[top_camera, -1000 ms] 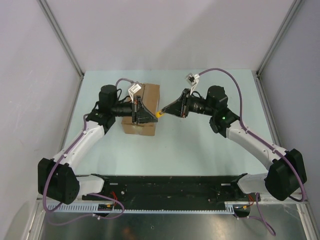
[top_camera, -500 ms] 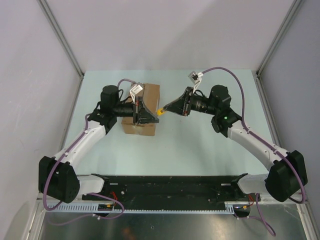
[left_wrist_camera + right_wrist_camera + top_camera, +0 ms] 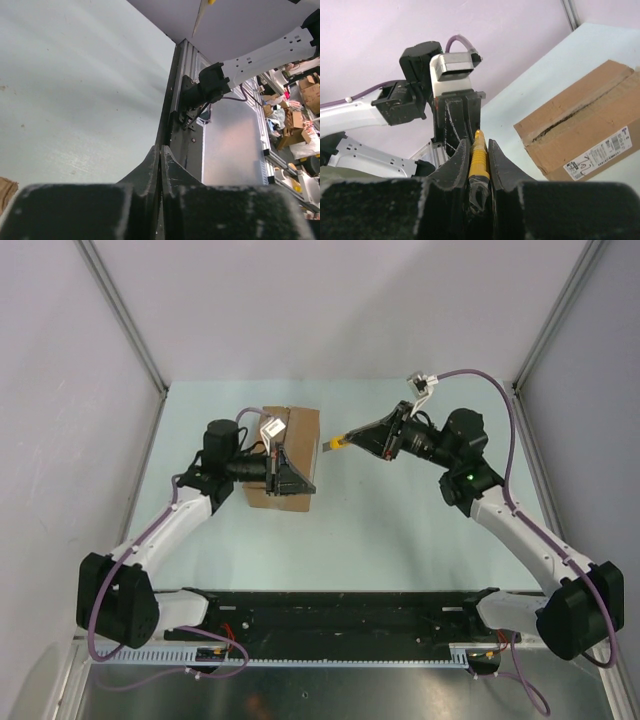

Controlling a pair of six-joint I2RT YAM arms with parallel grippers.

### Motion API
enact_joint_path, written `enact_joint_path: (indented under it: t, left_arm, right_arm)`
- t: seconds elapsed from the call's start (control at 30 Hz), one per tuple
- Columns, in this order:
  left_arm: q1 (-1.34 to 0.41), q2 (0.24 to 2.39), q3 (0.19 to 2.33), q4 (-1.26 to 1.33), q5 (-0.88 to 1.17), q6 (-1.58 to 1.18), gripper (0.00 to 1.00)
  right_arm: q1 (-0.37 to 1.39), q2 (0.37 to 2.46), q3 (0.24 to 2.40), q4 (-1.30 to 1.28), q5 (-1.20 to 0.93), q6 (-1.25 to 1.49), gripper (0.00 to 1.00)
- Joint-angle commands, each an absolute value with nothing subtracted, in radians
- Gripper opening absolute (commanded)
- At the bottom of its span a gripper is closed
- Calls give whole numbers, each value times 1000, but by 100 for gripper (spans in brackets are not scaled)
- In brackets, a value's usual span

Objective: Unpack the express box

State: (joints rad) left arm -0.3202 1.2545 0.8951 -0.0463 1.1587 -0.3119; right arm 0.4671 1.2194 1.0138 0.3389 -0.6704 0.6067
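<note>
L claw (image 3: 308,485): hanging over near-right part of the express box (image 3: 300,425); fingers (image 3: 150,165) pressing flat together, gripping nothing.
Box, position: sitting on table (image 3: 400,530), left of centre, flaps down.
Box, hidden: L claw covering mid & near top in top view; L wrist view catching only a brown corner at its lower-left edge.
Box, detail: seam (image 3: 575,117) showing as dark ragged gap; label (image 3: 600,152) facing R wrist cam, text too small to read.
Knife (image 3: 337,444): grey blade tip, yellow part behind it, poking out just beside box's right edge; touching or not, can't tell; body mostly hiding betw. fingers.
R claw (image 3: 350,440): narrow, clamping the knife (image 3: 478,160).
</note>
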Motion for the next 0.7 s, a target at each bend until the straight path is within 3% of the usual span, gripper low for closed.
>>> enact_joint_path:
  t: [0.0,0.07,0.17,0.2,0.3,0.4,0.67]
  left_arm:
    - [-314,1221,896,-43,1146,-290,14]
    - [-304,1213,893,-41,1097,-296,24]
    - [-253,1181,878,-41,918,-327,55]
    - [-232,1169,870,-43,844,-371,74]
    - [-131,1112,865,-162,399,-458,93]
    - [-25,1083,870,-244,258,-506,99]
    - [58,1166,916,-339,267,-508,100]
  right_arm:
    - [463,1193,1035,394,-650,617,0]
    - [460,1190,1035,356,-634,609,0]
    - [451,1177,1035,234,-516,586,0]
    - [449,1170,1034,185,-385,578,0]
    - [439,1154,1034,5,-128,569,0]
    - [433,1152,1034,-150,-2,581,1]
    - [419,1198,1028,-325,146,614,2]
